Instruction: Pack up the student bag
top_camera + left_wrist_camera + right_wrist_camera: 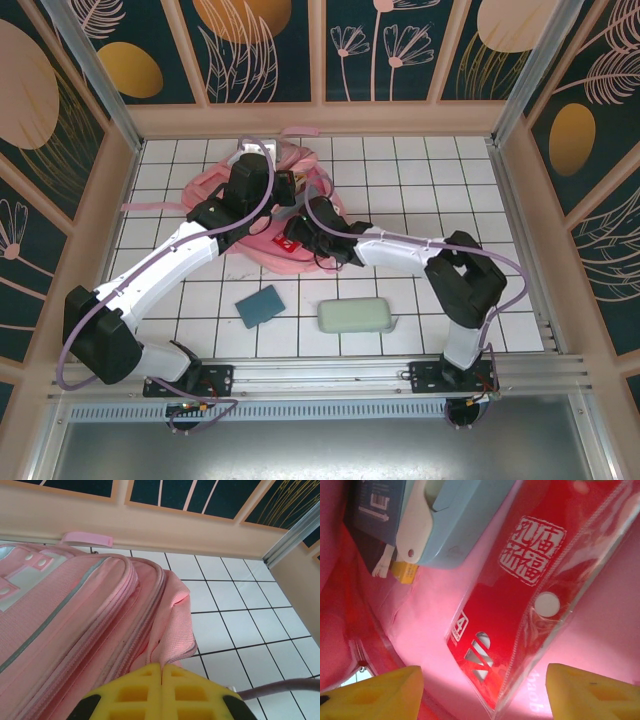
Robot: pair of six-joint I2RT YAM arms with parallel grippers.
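The student bag (262,205), a soft pink backpack, lies at the back middle of the table with its mouth toward the arms. My left gripper (162,667) is shut on a fold of the bag's pink opening edge (175,630) and holds it up. My right gripper (482,680) is inside the bag, jaws wide open, nothing between them. Just beyond its yellow fingertips (380,692) lies a red plastic folder (520,595) with white characters, resting on the pink lining. A light blue and white case (455,520) and a dark blue box (375,510) lie deeper in the bag.
A blue notebook (261,305) and a pale green pencil case (355,316) lie on the white tiled table in front of the bag. Wooden walls enclose the table on three sides. A pink strap (150,204) trails to the bag's left.
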